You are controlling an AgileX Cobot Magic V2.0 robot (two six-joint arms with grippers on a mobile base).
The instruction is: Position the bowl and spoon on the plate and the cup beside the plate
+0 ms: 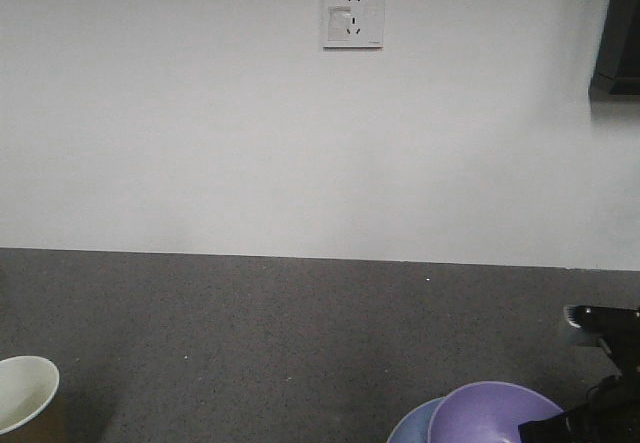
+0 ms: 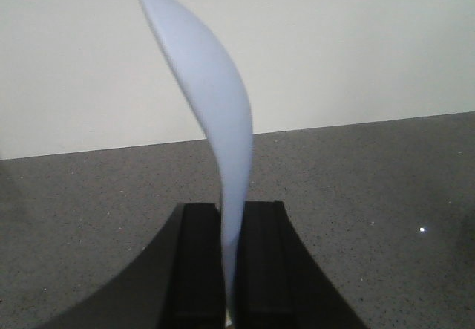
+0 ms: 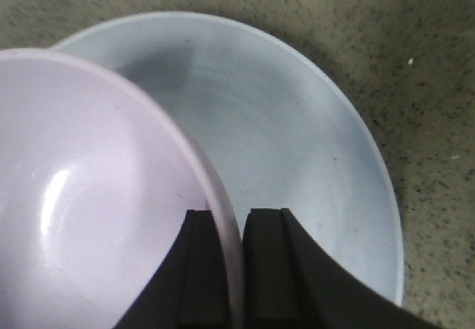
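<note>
Surface under inspection: bench (image 1: 250,343), dark grey, matt, finely speckled with pale flecks. It runs back to a straight junction with a plain white wall (image 1: 200,143). On the wall is one white power socket (image 1: 353,14), high up and right of centre. A dark object (image 1: 617,33) cuts into the upper right corner of the front view; what it is cannot be told.

Left side: the cup (image 1: 25,395), brown paper with a white inside, stands upright at the lower left edge of the front view. It is partly cut off by the frame and well apart from the other items.

Right side: the plate (image 3: 297,151), pale blue with a raised rim, lies flat on the bench. The bowl (image 3: 89,195), lavender, appears tilted and sits over the right part of the plate in the front view, hiding that side. Whether its base touches the plate cannot be told.

Right gripper (image 3: 231,221): black jaws are closed down on the bowl's rim, one inside the wall and one outside, with only the rim's thickness between them.

Left gripper (image 2: 230,214): black jaws are closed on the handle of the spoon (image 2: 215,106), parted only by the handle's thickness. The spoon stands upright out of the jaws, edge-on to the wrist camera. Its scoop is uppermost and curves leftward, held above the bench with the wall behind it.
</note>
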